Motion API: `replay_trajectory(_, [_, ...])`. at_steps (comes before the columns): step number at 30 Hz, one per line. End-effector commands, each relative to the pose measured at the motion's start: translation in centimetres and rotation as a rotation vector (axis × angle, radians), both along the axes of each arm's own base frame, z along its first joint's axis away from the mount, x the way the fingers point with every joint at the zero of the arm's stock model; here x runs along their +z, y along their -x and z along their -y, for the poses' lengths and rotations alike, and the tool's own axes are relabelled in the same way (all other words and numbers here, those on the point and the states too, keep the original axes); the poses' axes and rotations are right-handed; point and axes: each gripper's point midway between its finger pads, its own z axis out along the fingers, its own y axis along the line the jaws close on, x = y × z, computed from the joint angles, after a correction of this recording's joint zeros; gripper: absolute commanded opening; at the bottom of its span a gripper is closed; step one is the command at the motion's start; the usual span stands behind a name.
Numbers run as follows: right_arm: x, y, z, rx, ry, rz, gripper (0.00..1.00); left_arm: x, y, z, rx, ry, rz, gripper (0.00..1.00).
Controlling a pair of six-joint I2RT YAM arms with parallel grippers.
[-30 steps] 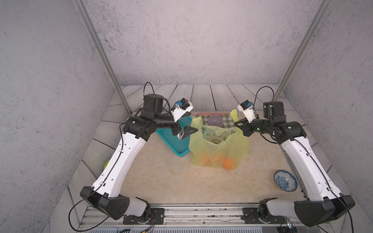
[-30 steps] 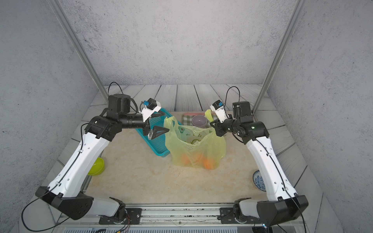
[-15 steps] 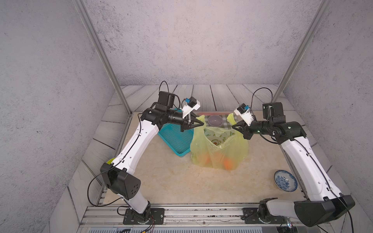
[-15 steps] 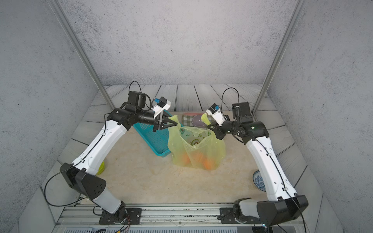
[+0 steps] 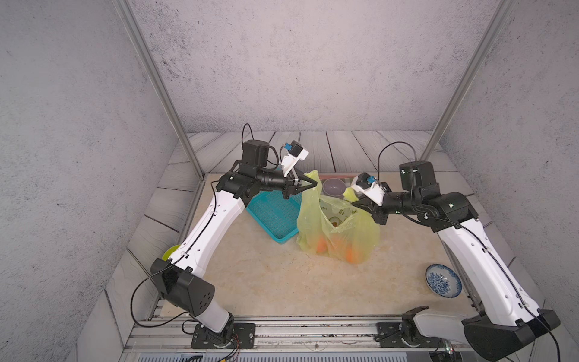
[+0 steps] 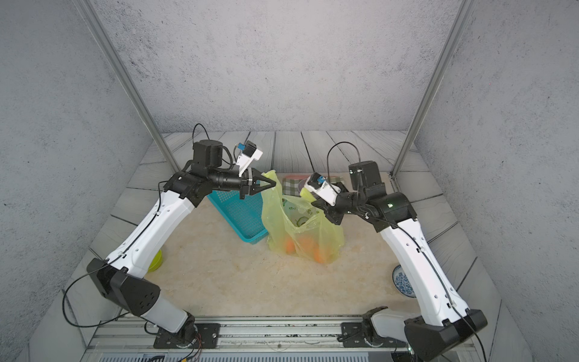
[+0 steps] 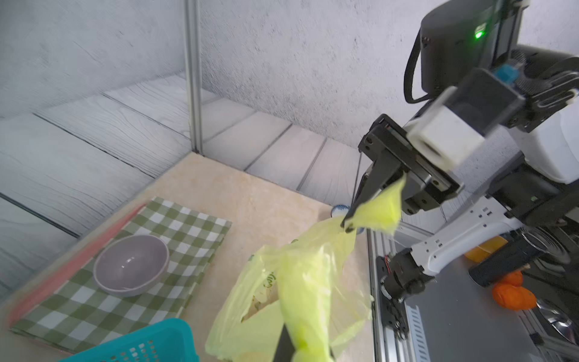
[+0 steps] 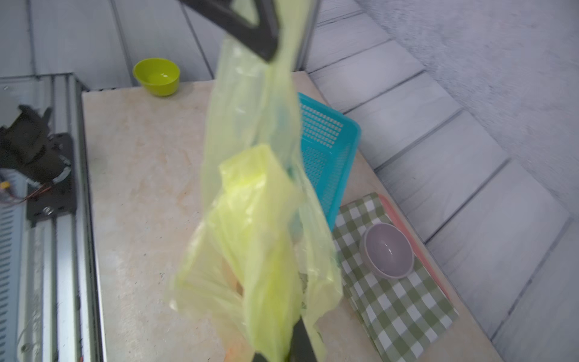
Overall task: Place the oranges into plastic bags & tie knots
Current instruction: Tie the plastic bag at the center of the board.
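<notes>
The yellow-green plastic bag (image 5: 336, 228) (image 6: 300, 225) stands on the mat, its mouth pulled open between both arms. Oranges (image 5: 322, 246) (image 6: 322, 255) show through its lower part. My left gripper (image 5: 315, 183) (image 6: 274, 185) is shut on the bag's left handle (image 7: 300, 313), held up and taut. My right gripper (image 5: 357, 202) (image 6: 315, 203) is shut on the right handle (image 8: 266, 282), whose end sticks out past the fingers (image 7: 380, 207). The two handles are held apart and no knots are in view.
A teal mesh basket (image 5: 275, 216) lies just left of the bag, under my left gripper. Behind the bag a grey bowl (image 5: 333, 186) sits on a checked cloth (image 6: 291, 185). A blue-patterned dish (image 5: 443, 283) is front right and a green bowl (image 8: 156, 76) far left.
My left gripper, open beside the basket a second ago, moved right to the bag's left handle and shut on it. The right gripper kept its hold and shifted slightly.
</notes>
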Motion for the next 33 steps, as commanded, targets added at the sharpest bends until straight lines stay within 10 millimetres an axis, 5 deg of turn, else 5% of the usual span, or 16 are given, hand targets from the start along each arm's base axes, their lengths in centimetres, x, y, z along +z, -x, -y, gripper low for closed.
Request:
replay_trajectory(1, [-1.5,0.8,-0.7,0.094,0.1,0.016,0.08,-3.7,0.1,0.8,-0.036,-0.124,-0.107,0.0])
replay_trajectory(10, [-3.3,-0.6,-2.5,0.084,0.163,0.027,0.12,-5.9,1.7,4.6,-0.19,-0.217,-0.143,0.0])
replay_trajectory(12, [-3.7,-1.1,-2.2,0.046,0.169,0.041,0.15,-6.3,1.3,4.7,-0.189,-0.227,-0.169,0.12])
replay_trajectory(23, [-5.6,-0.4,-2.8,0.055,0.106,-0.074,0.22,-4.6,2.4,2.4,-0.195,-0.145,-0.121,0.67])
replay_trajectory(33, [-5.7,-0.3,-3.5,0.063,0.027,-0.129,0.07,-2.7,-0.2,-0.7,-0.067,-0.045,-0.07,0.77])
